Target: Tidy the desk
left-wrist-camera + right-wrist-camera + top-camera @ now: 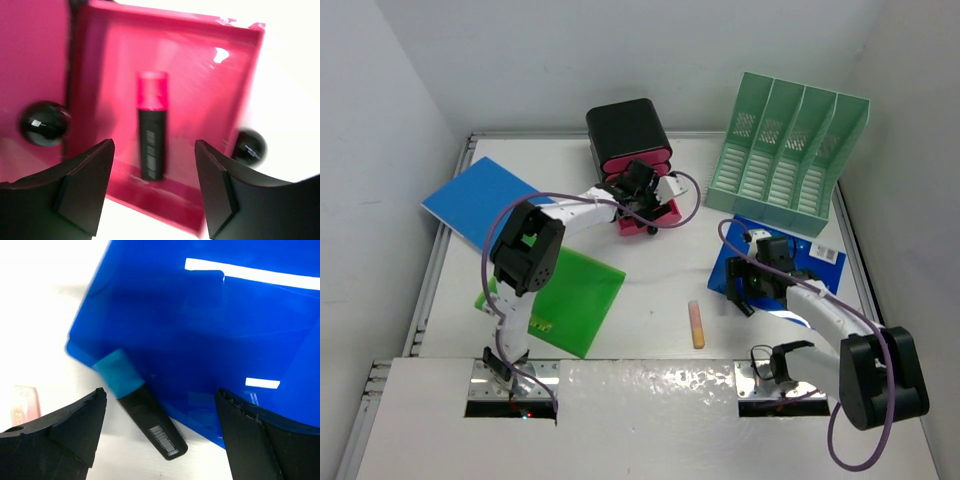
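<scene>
On the far left of the large flat white desk (pixel 660 285), a flat blue plastic folder (pixel 480 200) reaches over the left rail. A flat green plastic folder (pixel 570 295) lies near it, close to the left arm. I judge that neither is sorted yet. Further right, the left gripper (pixel 154 160) hovers with its jaws wide apart and nothing between them, above the pulled-out pink plastic drawer (pixel 210 75) of the black and pink drawer box (pixel 628 135). A black marker with a pink cap (pixel 151 132) lies inside this drawer, so this item seems to be put away. In the middle, an orange stick-shaped marker (pixel 697 324) lies loose on the bare desk. To the right, the right gripper (pixel 161 395) is also spread wide and empty, over the corner of a second glossy blue folder (pixel 200 330). There a black marker with a light blue cap (pixel 137 402) lies at the folder's edge. In the mint green plastic file rack (pixel 790 150) at the back right I see no folder. Most of the work therefore seems to be left.
</scene>
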Tool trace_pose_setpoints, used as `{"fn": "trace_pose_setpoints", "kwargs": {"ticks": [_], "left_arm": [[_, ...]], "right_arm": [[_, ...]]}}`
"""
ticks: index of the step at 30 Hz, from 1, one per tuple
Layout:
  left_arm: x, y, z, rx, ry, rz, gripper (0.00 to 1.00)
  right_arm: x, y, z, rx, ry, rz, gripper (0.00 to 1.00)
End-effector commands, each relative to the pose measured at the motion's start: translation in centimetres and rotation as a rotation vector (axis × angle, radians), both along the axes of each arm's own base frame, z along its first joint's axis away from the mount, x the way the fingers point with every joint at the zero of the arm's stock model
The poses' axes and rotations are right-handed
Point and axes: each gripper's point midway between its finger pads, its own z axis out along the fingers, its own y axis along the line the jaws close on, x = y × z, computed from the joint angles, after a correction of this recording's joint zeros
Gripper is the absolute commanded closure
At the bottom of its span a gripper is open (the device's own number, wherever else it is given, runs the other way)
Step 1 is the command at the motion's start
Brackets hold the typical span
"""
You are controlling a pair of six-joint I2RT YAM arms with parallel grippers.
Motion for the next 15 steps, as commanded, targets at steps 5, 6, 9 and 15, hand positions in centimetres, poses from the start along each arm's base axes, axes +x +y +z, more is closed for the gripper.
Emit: {"fn": "trace_pose_setpoints", "kwargs": {"ticks": [5, 6, 9, 15], "left_arm": [[-3.3, -0.5, 8.9, -0.15, 0.065, -0.015, 0.35], [-4.5, -0.3, 10.2, -0.162, 0.088, -0.026, 0.34], [-7.1, 0.5, 11.8, -0.193, 0.141, -0.022, 0.33], [-11.6, 3.8, 12.2, -0.212, 0.193, 0.013, 0.26]], "right_arm": [[1.4, 2.7, 2.3, 0.026, -0.094, 0.143, 0.17], [1.3, 2.9, 2.3, 0.017, -0.095, 0.159, 0.17], [0.7, 3.0, 1.5, -0.001, -0.053, 0.166, 0.18], [-0.1, 2.0, -0.1, -0.04, 0.025, 0.107, 0.36]]}}
